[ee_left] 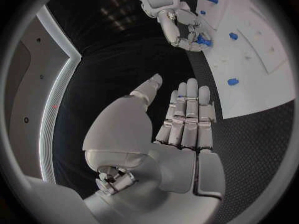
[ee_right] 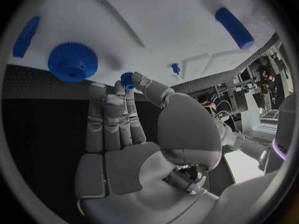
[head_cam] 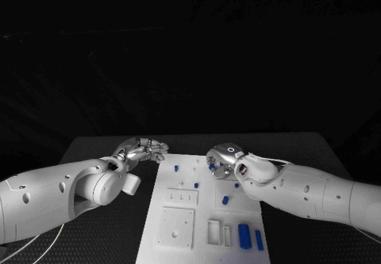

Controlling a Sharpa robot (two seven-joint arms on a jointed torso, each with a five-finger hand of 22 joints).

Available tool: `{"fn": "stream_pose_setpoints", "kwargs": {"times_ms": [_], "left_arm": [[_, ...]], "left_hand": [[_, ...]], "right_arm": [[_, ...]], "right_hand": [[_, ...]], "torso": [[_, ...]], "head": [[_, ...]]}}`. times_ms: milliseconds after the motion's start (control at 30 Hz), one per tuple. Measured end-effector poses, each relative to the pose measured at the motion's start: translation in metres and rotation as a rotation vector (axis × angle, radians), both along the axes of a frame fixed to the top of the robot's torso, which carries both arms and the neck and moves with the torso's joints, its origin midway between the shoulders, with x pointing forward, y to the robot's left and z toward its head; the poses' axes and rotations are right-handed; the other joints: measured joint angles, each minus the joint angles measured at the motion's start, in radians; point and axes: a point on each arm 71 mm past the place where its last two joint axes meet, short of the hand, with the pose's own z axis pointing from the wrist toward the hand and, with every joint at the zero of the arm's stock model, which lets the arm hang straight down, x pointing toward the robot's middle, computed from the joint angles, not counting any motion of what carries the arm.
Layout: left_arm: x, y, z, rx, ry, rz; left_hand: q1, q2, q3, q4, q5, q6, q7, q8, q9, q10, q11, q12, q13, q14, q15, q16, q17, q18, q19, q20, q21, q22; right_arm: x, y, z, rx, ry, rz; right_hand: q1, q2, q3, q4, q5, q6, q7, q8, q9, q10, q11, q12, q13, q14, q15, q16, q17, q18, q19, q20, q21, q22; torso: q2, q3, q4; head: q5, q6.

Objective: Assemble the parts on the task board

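Note:
The white task board [head_cam: 203, 184] lies in the middle of the black table. My right hand [head_cam: 223, 161] is down at its far end and pinches a small blue part [ee_right: 127, 79] between thumb and a fingertip; the same part [ee_left: 201, 41] shows in the left wrist view. A large blue gear [ee_right: 74, 61] sits on the board [ee_right: 156, 25] just beyond those fingers. My left hand [head_cam: 143, 149] is off the board's far left corner, holding nothing, fingers [ee_left: 190, 112] straight and side by side with the thumb apart.
Loose blue parts lie on the board: a small one [head_cam: 175, 168] at the far left, one mid-board [head_cam: 224, 200], and two long pieces [head_cam: 244, 236] at the near right. White recessed blocks [head_cam: 176, 226] occupy the near left of the board.

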Motion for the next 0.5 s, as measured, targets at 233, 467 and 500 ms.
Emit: {"fn": "stream_pose_setpoints", "kwargs": {"times_ms": [233,467,500], "left_arm": [[0.000,-0.002,0.000,-0.001,0.000,-0.003],[0.002,-0.002,0.000,0.001,-0.001,-0.002],[0.002,-0.003,0.000,0.000,-0.002,-0.003]], "left_hand": [[0.000,0.000,0.001,-0.001,0.000,0.000,0.000,0.000,0.000,0.000,0.000,-0.003,0.000,0.000,0.000,-0.004,0.001,0.000,0.000,0.000,0.000,-0.001],[-0.003,0.003,0.003,-0.003,0.000,0.000,0.000,0.000,0.001,0.000,0.000,-0.004,0.000,0.000,0.000,-0.004,0.002,0.000,0.000,0.000,0.000,-0.002],[-0.004,0.004,0.003,-0.003,0.000,0.000,0.000,0.000,0.001,0.000,0.000,-0.004,0.000,0.000,0.000,-0.004,0.002,0.000,0.000,0.000,0.000,-0.002]], "right_arm": [[0.001,0.011,0.004,0.020,-0.049,-0.017],[0.006,0.024,0.009,0.028,-0.082,-0.023],[0.006,0.025,0.009,0.029,-0.085,-0.024]], "right_hand": [[0.000,0.000,0.003,0.003,0.004,0.003,-0.003,0.000,0.002,0.000,0.000,0.000,0.000,0.000,0.000,0.004,-0.001,-0.002,0.001,-0.001,0.000,0.000],[0.004,-0.004,0.004,0.004,0.004,0.003,-0.003,0.000,0.005,0.000,0.000,0.000,0.000,0.000,0.000,0.004,-0.002,-0.002,0.002,-0.001,0.004,0.000],[0.004,-0.004,0.004,0.004,0.004,0.003,-0.003,0.000,0.005,0.000,0.000,0.000,0.000,0.000,0.000,0.004,-0.002,-0.002,0.002,-0.001,0.004,0.000]], "torso": [[0.001,0.0001,0.0020],[0.002,0.0006,0.0022],[0.002,0.0010,0.0021]], "head": [[-0.013,0.009],[-0.006,0.016],[-0.005,0.017]]}}
